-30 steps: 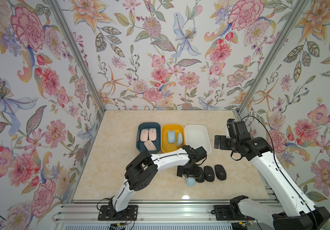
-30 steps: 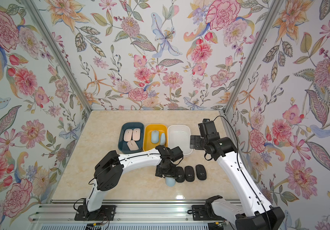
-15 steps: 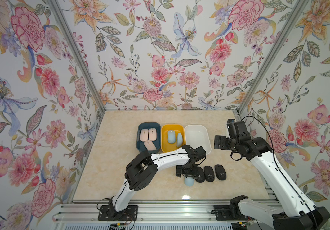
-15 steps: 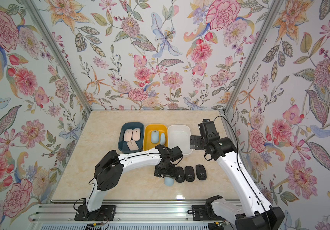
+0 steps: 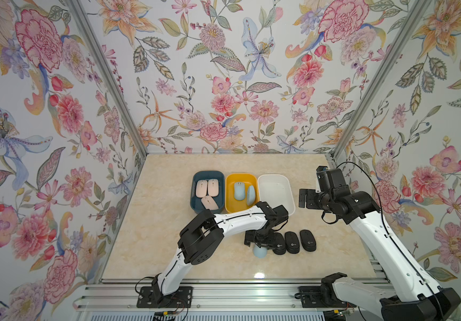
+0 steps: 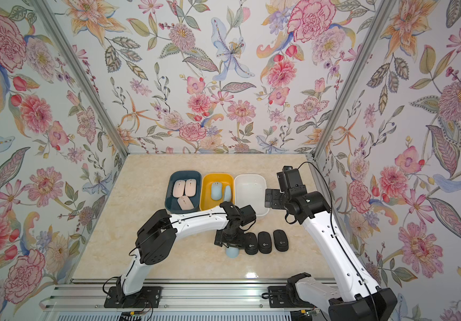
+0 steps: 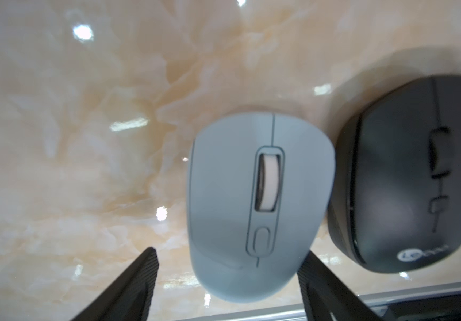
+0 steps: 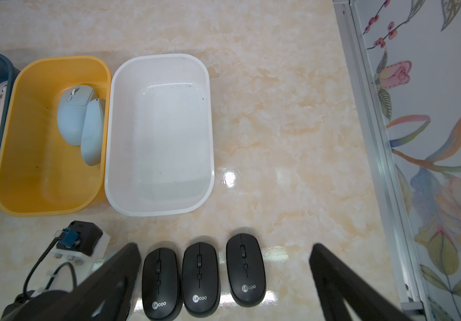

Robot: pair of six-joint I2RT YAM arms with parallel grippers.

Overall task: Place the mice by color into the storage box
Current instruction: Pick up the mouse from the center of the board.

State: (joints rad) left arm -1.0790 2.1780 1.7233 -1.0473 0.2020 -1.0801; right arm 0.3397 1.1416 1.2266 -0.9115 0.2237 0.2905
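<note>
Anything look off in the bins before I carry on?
One thing: in the yellow bin, one blue mouse is tipped on its edge against the wall nearest the white bin, right beside the flat blue mouse. The pink mice and black mice lie flat.

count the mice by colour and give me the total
pink mice: 3, all in the dark blue bin
light blue mice: 3, two in the yellow bin, one on the table
black mice: 3, in a row on the table
total: 9
</note>
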